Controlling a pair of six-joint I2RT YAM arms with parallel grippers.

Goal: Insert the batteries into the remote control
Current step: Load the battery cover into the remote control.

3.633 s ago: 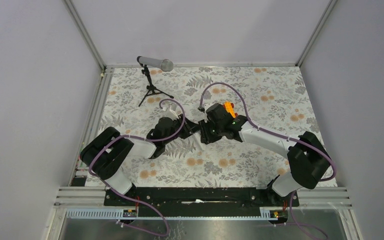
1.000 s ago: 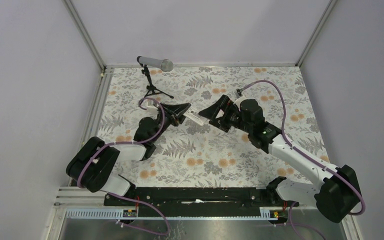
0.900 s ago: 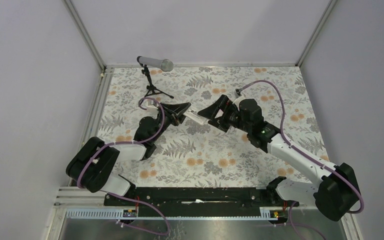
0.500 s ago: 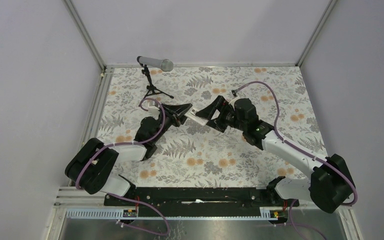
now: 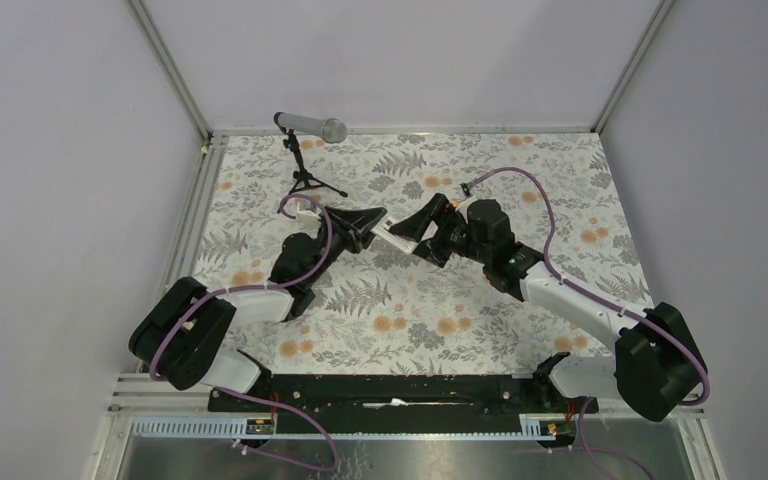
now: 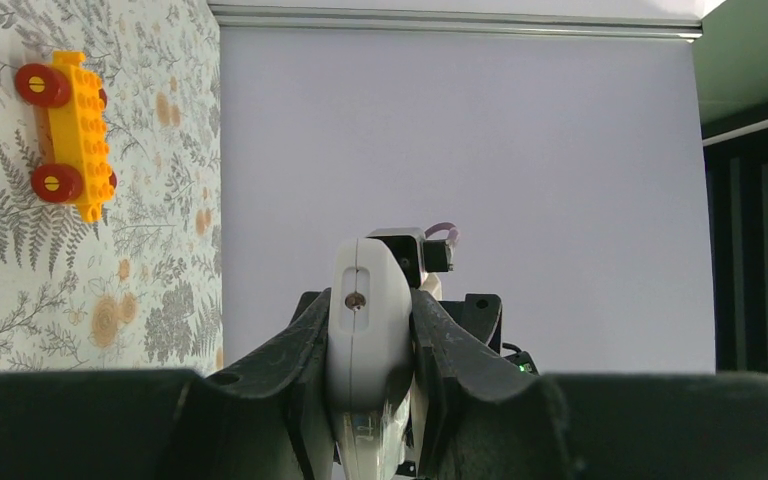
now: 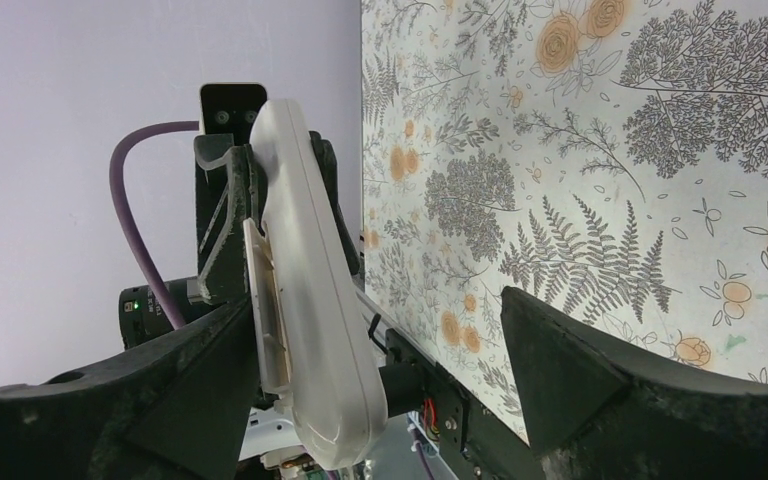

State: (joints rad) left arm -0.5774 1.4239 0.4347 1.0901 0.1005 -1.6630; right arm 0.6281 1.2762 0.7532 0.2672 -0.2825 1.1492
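The white remote control [image 5: 391, 237] hangs in the air over the middle of the table, with my left gripper [image 5: 368, 227] shut on one end of it. In the left wrist view the remote control [image 6: 368, 340] stands edge-on, pinched between both fingers of the left gripper [image 6: 370, 312]. My right gripper [image 5: 416, 234] faces it from the right, open, with its jaws either side of the free end. In the right wrist view the remote control [image 7: 310, 300] lies close to the left finger of the right gripper [image 7: 375, 322], and the other finger [image 7: 560, 370] stands well apart. The batteries are out of view.
A yellow toy car [image 6: 65, 135] with red wheels lies on the floral table cover [image 5: 430, 320]. A microphone on a small tripod [image 5: 305, 150] stands at the back left. Metal frame rails [image 5: 400, 130] edge the table.
My right gripper has moved left toward the remote until its open jaws reach around the free end. The left gripper has lifted and turned the remote.
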